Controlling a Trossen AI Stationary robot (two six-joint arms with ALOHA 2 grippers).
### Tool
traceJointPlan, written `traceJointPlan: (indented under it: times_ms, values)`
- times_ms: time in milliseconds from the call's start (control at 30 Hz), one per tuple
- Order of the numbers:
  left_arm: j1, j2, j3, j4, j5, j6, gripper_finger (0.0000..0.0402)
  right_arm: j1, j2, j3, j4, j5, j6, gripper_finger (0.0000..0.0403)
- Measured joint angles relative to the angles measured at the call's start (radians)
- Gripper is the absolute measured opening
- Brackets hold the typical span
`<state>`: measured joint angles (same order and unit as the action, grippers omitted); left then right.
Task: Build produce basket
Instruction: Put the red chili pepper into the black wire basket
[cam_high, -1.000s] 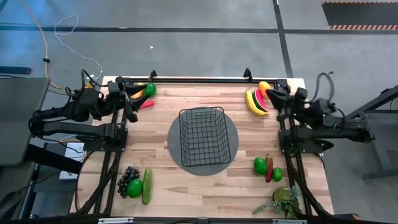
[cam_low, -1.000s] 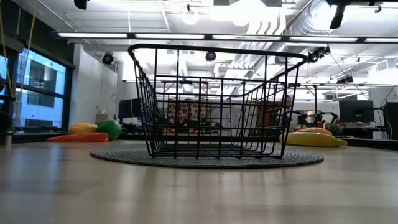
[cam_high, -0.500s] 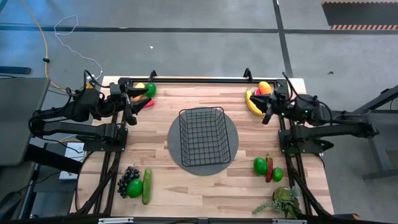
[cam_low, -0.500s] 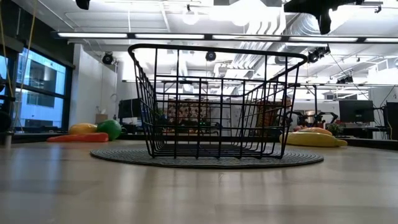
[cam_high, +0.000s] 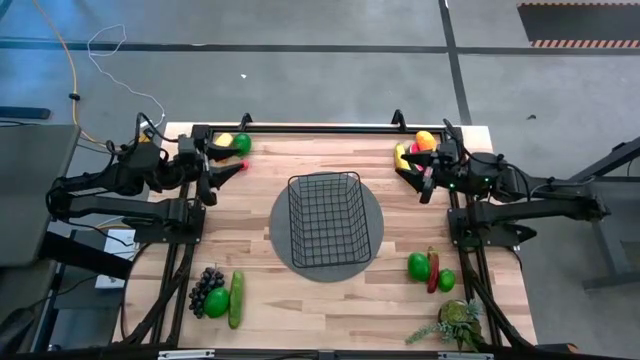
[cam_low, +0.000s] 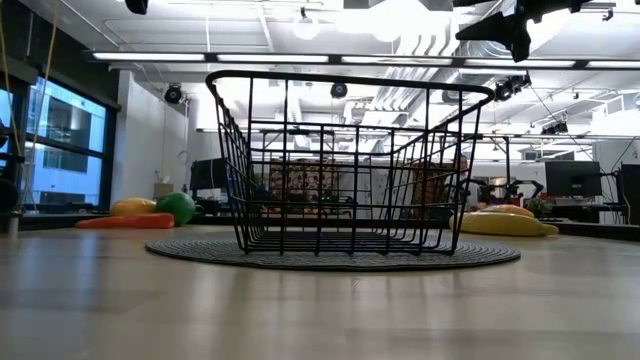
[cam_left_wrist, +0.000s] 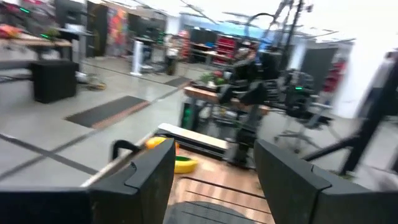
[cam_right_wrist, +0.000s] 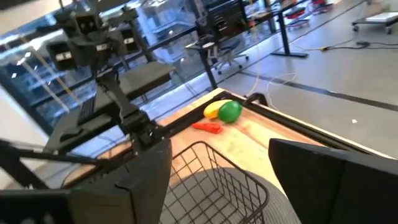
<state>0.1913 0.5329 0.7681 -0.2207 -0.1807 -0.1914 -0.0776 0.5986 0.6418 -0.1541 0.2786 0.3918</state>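
Empty wire-mesh basket (cam_high: 327, 218) on round grey mat (cam_high: 285, 245); left gripper (cam_high: 212, 178) and right gripper (cam_high: 418, 178), fingers parted, grasping nothing, hover above table corners. No legible writing.

Grey round mat (cam_high: 287, 248) mid wooden table (cam_high: 330, 300), leafy plant (cam_high: 455, 323) at 1 near corner.

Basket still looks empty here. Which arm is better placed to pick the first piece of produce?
Probably the right. Its end effector, fingers open, hangs beside the banana at the table's far right corner. The left end effector, also open, sits near the red chili; the margin is small. The basket holds nothing.
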Motion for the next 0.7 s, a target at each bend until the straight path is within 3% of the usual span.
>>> traceJointPlan:
  times_ms: [300, 700]
  values:
    - [-0.002, 0.055, 0.0, 0.001, 0.05, -0.099, 0.0207, 0.0, 0.015, 0.0, 0.0, -0.127, -0.239, 0.0257]
    - [-0.002, 0.166, 0.0, 0.0, 0.046, -0.007, 0.0207, 0.0, -0.005, 0.0, 0.03, -0.242, -0.245, 0.0257]
